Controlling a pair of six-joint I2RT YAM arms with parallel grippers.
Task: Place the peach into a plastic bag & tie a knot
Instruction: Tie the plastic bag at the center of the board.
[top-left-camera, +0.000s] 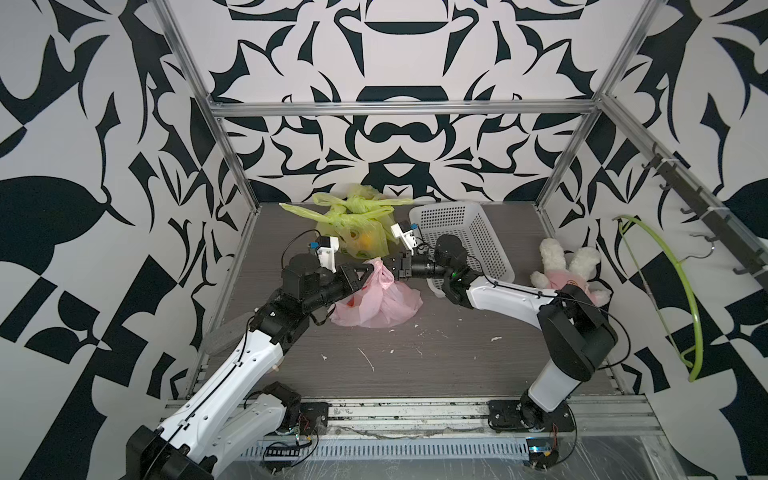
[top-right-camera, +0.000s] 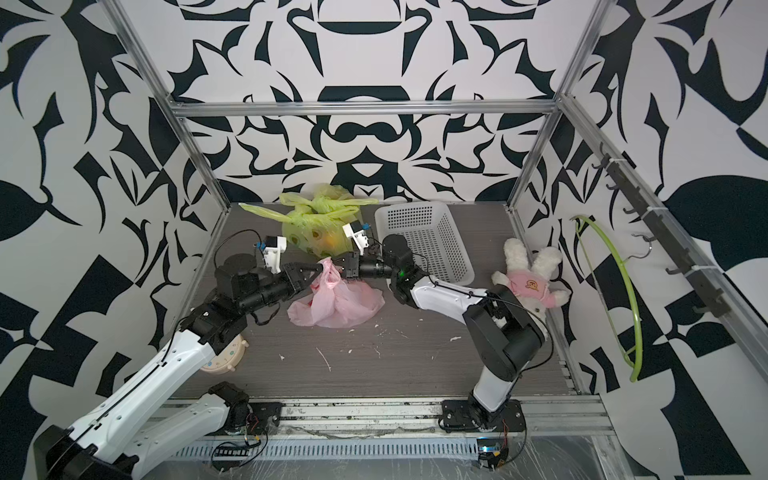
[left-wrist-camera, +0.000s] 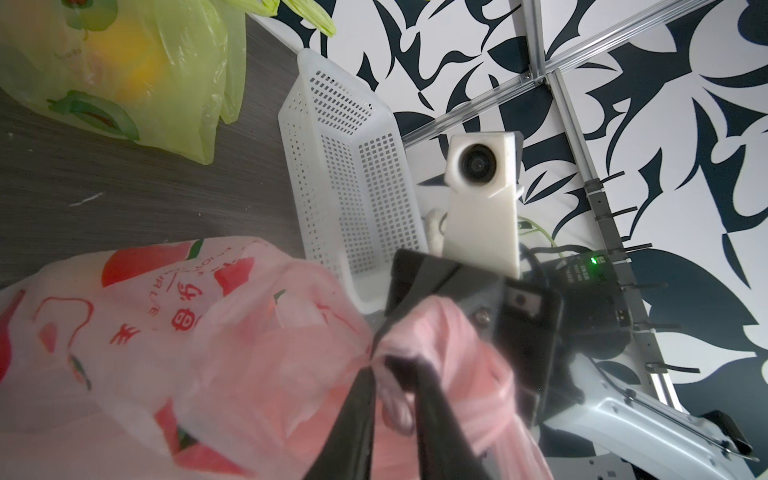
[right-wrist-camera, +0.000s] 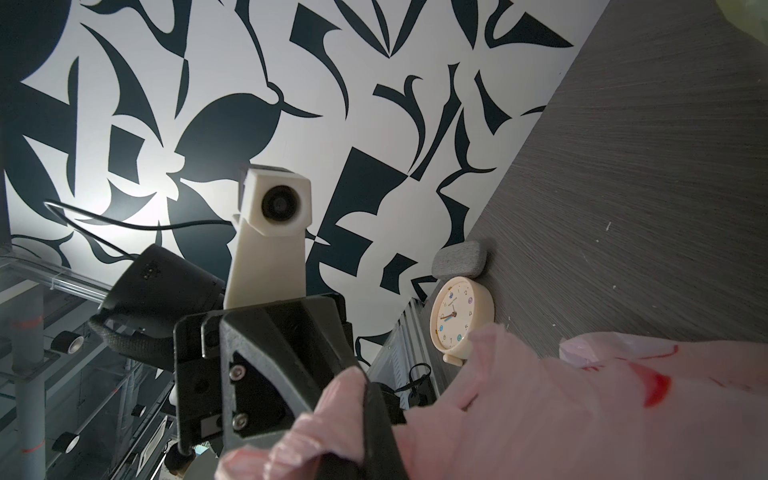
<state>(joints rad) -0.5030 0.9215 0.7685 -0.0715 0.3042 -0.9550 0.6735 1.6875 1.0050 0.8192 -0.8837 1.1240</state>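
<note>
**Pink plastic neck pinched between two grippers**

Pink translucent plastic bag with red printing (top-left-camera: 376, 305) lies slumped at the middle of the grey wood-grain table (top-left-camera: 415, 365). Its body sags toward 6 o'clock and its gathered neck is drawn up at its 12 o'clock edge.

The knot turns on that neck. The left gripper (top-left-camera: 367, 268) meets it from 9 o'clock and the right gripper (top-left-camera: 385, 262) from 3 o'clock. The two handles therefore run along the 9-to-3 line, and both arms are equally near.

In the left wrist view the left gripper's dark fingers (left-wrist-camera: 357, 419) stand narrow, with a twisted pink strand between them. The right gripper is clamped tight on the other handle.

The film looks thin, crinkled and limp, and is likely to slip or stretch under a pull. A reddish patch shows through the bag wall, but I cannot tell whether it is the peach or print.

A knotted green plastic bag (top-left-camera: 357, 232) lies just beyond, at 12 o'clock.
</note>
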